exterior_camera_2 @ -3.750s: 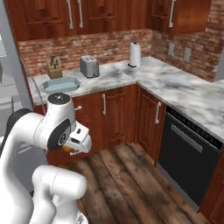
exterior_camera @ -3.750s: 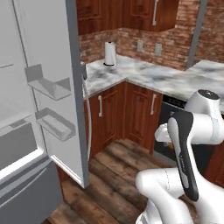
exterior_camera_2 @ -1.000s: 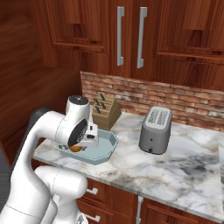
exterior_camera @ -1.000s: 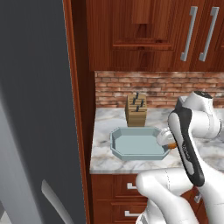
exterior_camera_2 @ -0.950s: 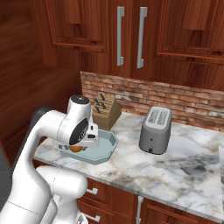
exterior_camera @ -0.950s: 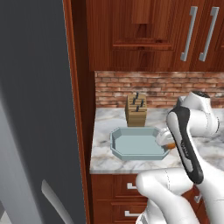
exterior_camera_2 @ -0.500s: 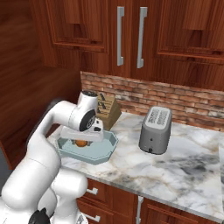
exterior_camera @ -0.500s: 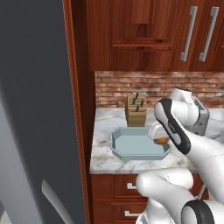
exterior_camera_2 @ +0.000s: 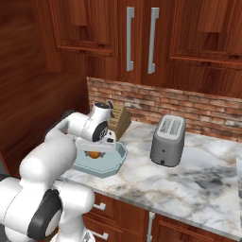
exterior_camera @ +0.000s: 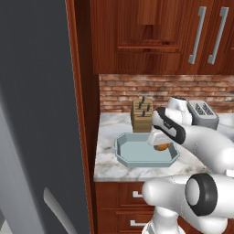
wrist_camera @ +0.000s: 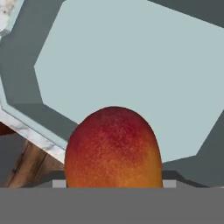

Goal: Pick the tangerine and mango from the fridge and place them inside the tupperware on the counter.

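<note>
I have the arm folded forward, elbow raised, with the forearm angled down and the wrist turned so the hand points downward. The gripper (exterior_camera: 162, 146) sits low at the end of it, seen from the other side too (exterior_camera_2: 95, 153). Its fingers are closed on the mango (wrist_camera: 113, 148), which I hold against the palm end.

No readable text, labels, brands or numbers on anything in view.
</note>
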